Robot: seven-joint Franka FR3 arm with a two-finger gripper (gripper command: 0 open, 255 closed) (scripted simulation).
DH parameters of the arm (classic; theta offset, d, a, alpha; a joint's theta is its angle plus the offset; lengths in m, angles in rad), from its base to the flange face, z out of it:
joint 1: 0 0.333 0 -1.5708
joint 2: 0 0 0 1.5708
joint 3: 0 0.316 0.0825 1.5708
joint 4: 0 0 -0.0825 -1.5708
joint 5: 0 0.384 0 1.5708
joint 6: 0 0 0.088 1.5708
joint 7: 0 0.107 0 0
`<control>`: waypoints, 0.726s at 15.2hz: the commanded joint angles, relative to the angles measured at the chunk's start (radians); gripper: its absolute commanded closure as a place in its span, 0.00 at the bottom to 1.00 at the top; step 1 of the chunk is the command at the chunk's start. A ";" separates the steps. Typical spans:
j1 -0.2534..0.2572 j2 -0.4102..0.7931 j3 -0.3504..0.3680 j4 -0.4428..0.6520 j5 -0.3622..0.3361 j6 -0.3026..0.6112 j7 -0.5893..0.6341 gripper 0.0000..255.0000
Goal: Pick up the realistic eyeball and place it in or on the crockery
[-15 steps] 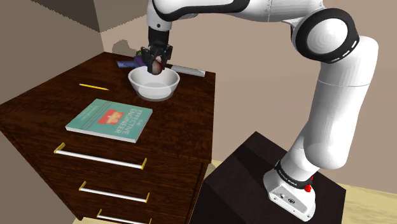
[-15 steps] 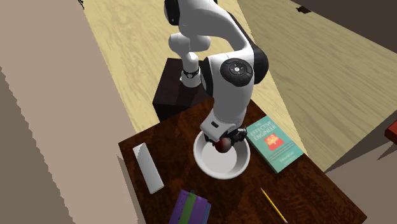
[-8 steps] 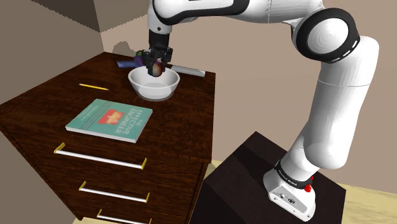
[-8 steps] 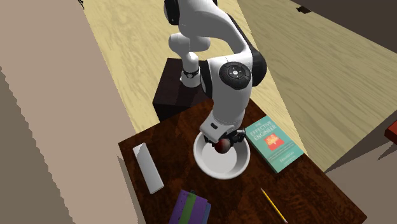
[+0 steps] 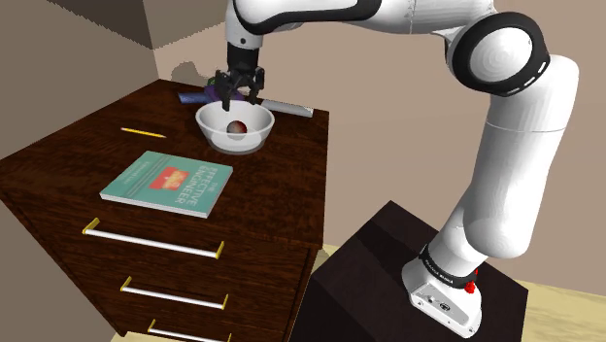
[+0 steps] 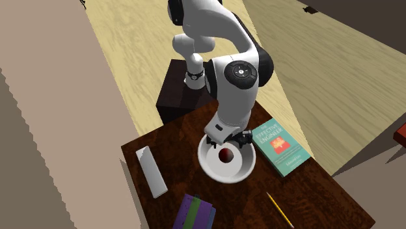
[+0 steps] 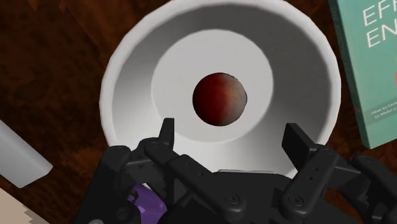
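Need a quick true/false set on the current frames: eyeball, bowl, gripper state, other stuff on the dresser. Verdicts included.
1. The reddish eyeball lies in the white bowl. True.
2. The gripper is shut on the eyeball. False: its fingers stand open above the eyeball, not touching it.
3. The teal book lies inside the bowl. False: it lies flat on the dresser top, beside the bowl.
4. A yellow pencil lies on the dresser top. True.

Dark red eyeball (image 7: 219, 99), mottled brownish on one side. Plain white bowl (image 7: 127, 70). All-black hand (image 7: 231, 130). Teal book (image 5: 167, 183) with a red-and-yellow cover mark. Yellow pencil (image 5: 141, 130). Dark brown, wood-grained worktop (image 5: 58, 165).
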 commanded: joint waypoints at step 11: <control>0.002 -0.002 0.001 0.108 0.001 -0.110 -0.002 0.00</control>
